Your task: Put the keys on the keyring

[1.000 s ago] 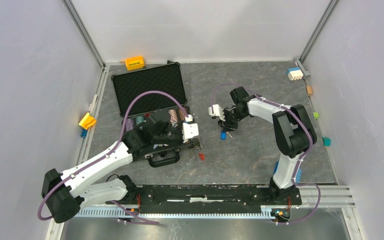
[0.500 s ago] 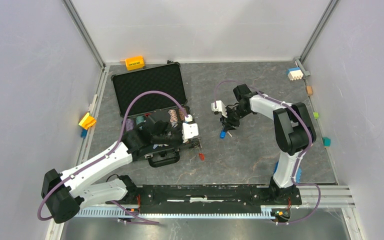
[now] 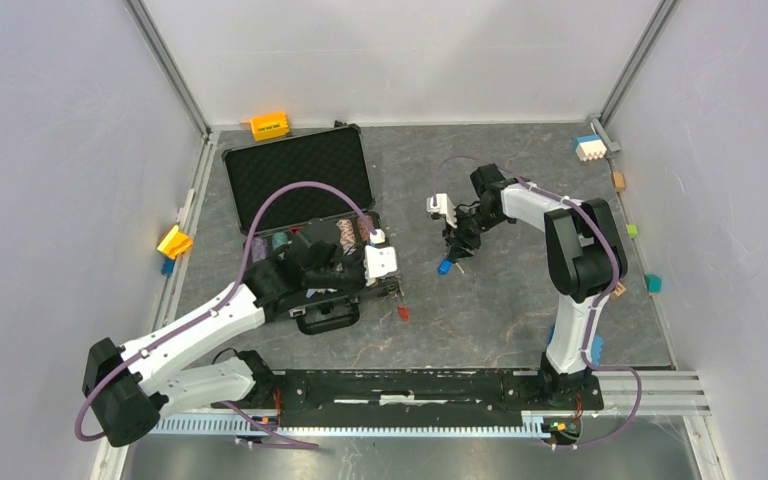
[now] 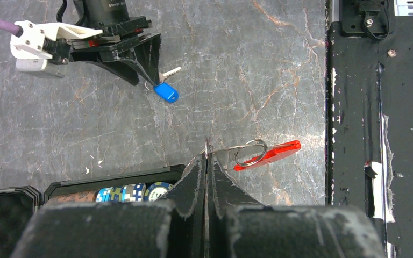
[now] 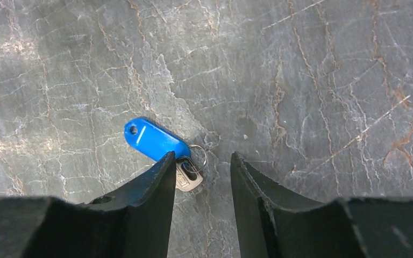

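Right hand parted over the keys on open bench; left hand pinches the keyring beside the case rim.

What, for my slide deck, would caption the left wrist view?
Left gripper shut on the red-tagged keyring; right gripper open over the blue-tagged key on the marbled table.

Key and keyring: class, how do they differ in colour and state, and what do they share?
The key has a blue tag; the keyring a red one. The key lies unheld by the open right gripper; the keyring is pinched in the shut left gripper. Both carry a metal ring.
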